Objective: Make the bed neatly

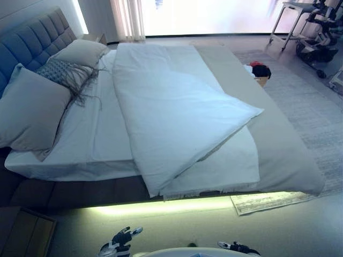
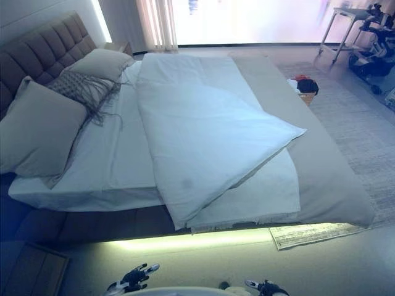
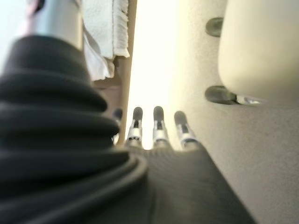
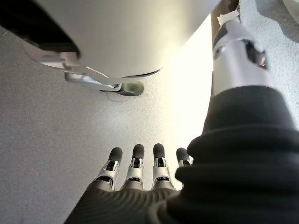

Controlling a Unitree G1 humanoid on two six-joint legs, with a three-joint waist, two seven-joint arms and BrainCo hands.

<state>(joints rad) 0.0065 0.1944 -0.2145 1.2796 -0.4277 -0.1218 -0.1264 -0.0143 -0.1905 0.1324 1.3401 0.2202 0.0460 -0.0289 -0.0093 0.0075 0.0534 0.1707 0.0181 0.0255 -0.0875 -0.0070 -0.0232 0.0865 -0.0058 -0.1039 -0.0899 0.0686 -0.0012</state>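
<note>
Both hands low at the near edge of the head views, over the floor [image 1: 177, 225], short of the bed. Left hand [image 1: 120, 239] at lower left, right hand [image 1: 236, 247] at lower right. Wrist views: left fingers [image 3: 158, 126] straight, holding nothing; right fingers [image 4: 135, 163] straight in a row, also holding nothing. Both point down at bare floor, well apart from any bedding.

Bed base [image 1: 80, 190] next, lit strip of light under its near side. Rug [image 1: 316, 123] pokes out from under the bed at near right and runs along the right side.

Duvet [image 1: 171, 112] lies white down the middle of the bed, not flat: its near left corner is folded back diagonally over itself, the point ending near the right side. Grey cover [image 1: 278, 144] shows beyond it along the right side. White sheet [image 1: 91, 134] bare on the left.

Big grey pillow [image 1: 32, 110] at left against the headboard [image 1: 32, 40], fringed cushion [image 1: 64, 72] behind it, second pillow [image 1: 83, 52] farther back.

Far right: dark and red bundle [image 1: 260, 69] beside the bed, a table [image 1: 292, 19] farther off.
</note>
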